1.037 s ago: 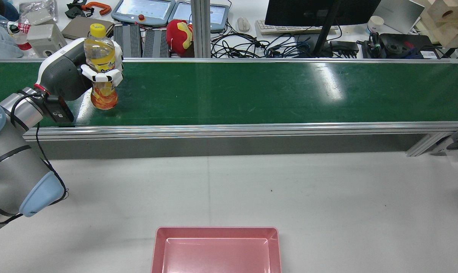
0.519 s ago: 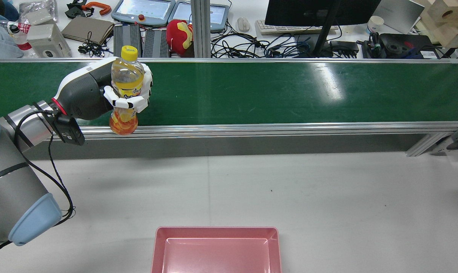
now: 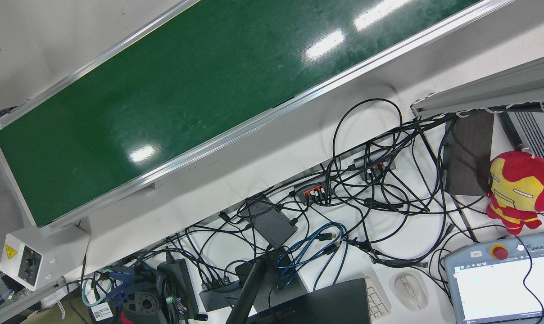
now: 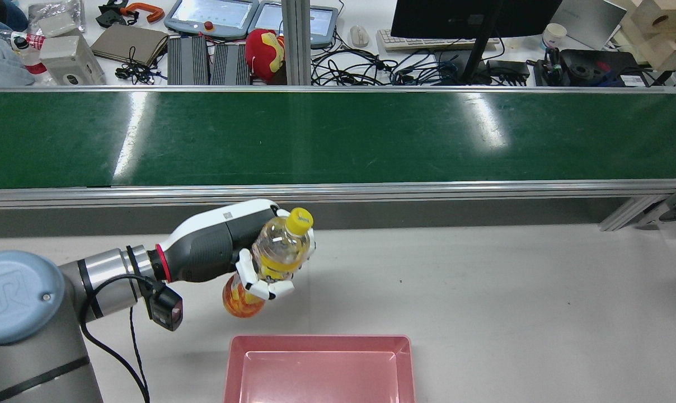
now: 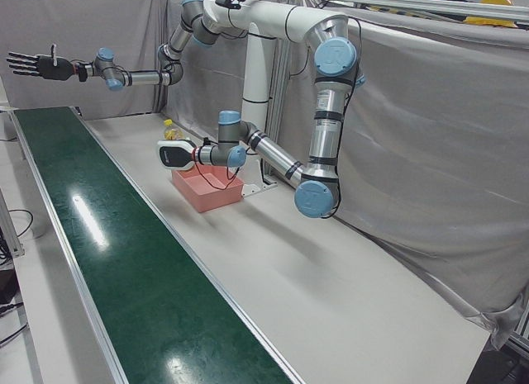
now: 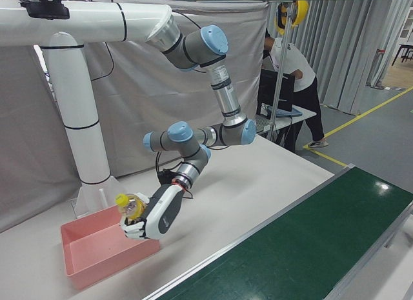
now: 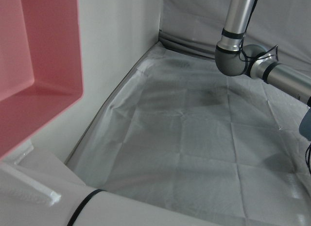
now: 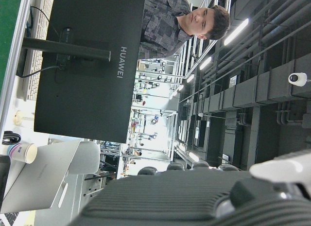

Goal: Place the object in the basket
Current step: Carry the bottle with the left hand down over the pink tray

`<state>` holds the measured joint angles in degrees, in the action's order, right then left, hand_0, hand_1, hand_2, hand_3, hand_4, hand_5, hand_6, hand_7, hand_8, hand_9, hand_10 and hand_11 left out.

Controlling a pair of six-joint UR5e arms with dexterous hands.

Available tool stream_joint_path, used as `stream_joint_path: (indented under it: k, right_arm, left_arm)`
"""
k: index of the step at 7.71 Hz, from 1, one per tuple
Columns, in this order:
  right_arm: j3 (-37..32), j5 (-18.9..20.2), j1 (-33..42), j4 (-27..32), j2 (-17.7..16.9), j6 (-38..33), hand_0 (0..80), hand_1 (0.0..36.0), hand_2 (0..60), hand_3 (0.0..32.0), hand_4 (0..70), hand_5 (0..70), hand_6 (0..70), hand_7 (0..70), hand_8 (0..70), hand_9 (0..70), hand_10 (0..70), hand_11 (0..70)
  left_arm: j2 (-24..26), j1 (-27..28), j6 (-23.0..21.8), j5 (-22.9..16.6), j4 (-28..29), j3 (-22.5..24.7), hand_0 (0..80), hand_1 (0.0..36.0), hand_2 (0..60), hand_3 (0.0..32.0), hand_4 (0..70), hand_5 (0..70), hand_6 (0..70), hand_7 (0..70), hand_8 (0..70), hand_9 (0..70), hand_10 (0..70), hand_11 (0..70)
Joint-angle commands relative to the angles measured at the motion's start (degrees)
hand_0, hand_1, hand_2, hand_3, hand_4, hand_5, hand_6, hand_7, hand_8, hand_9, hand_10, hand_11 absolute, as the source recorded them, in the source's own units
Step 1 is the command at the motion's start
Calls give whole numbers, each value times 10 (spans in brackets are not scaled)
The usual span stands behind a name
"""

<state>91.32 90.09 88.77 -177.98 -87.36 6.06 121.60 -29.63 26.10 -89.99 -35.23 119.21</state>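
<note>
The left hand (image 4: 259, 263) has the bottle (image 4: 271, 260) wrapped tight, fingers (image 4: 262, 286) curled round its middle, yellow cap tipped up and away toward the belt (image 4: 338, 137), orange-labelled base hanging low toward the arm's side. The bottle is clear of the belt and in the air above the white table (image 4: 511, 291), tilted rather than upright. The pink basket (image 4: 321, 366) sits just below and a little to the side of the hand in the rear view, nothing inside it that shows. From the right-front view the hand (image 6: 155, 216) hangs at the basket's (image 6: 97, 248) belt-side edge, bottle (image 6: 132, 210) near its rim, but whether it is truly over the opening I cannot tell from here.

So the pick is done and the carry looks most of the way there, I'd judge. What's left: bring the bottle squarely over the basket, lower it, let go, pull away.

The right hand (image 5: 33, 66) is far off, stretched out high past the belt's far end in the left-front view, fingers spread wide, holding nothing. Its own camera looks at a monitor and a person beyond the station, no part in this.
</note>
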Motion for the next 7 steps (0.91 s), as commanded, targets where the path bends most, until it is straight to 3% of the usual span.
stream_joint_path:
  k: [1, 2, 3, 4, 5, 6, 7]
  right_arm:
    - [-1, 0, 0, 0, 0, 0, 0, 0, 0, 0, 0, 0, 0, 0, 0, 0, 0, 0]
    - [-1, 0, 0, 0, 0, 0, 0, 0, 0, 0, 0, 0, 0, 0, 0, 0, 0, 0]
    - [-1, 0, 0, 0, 0, 0, 0, 0, 0, 0, 0, 0, 0, 0, 0, 0, 0, 0]
    - [-1, 0, 0, 0, 0, 0, 0, 0, 0, 0, 0, 0, 0, 0, 0, 0, 0, 0]
    - [-1, 0, 0, 0, 0, 0, 0, 0, 0, 0, 0, 0, 0, 0, 0, 0, 0, 0]
    - [-2, 0, 0, 0, 0, -1, 0, 0, 0, 0, 0, 0, 0, 0, 0, 0, 0, 0]
    - [-1, 0, 0, 0, 0, 0, 0, 0, 0, 0, 0, 0, 0, 0, 0, 0, 0, 0]
  left_arm:
    - [15, 118, 72, 6, -45, 10, 716, 292, 600, 0, 700, 700, 630, 616, 700, 700, 668, 700]
    - [14, 127, 76, 7, -48, 9, 777, 296, 600, 0, 700, 700, 617, 596, 700, 700, 643, 700]
    - [9, 125, 76, 7, -66, 9, 793, 274, 566, 0, 700, 700, 591, 556, 700, 700, 579, 700]
    - [7, 126, 76, 7, -83, 8, 800, 189, 102, 0, 700, 700, 421, 395, 533, 689, 466, 665]
    - [4, 126, 77, 5, -96, 6, 800, 139, 0, 0, 462, 457, 121, 157, 223, 312, 288, 434]
    - [-5, 129, 77, 5, -94, 3, 786, 106, 0, 0, 211, 369, 32, 92, 78, 116, 177, 280]
    - [-6, 130, 77, 4, -93, 4, 751, 105, 0, 0, 117, 277, 1, 71, 41, 56, 112, 187]
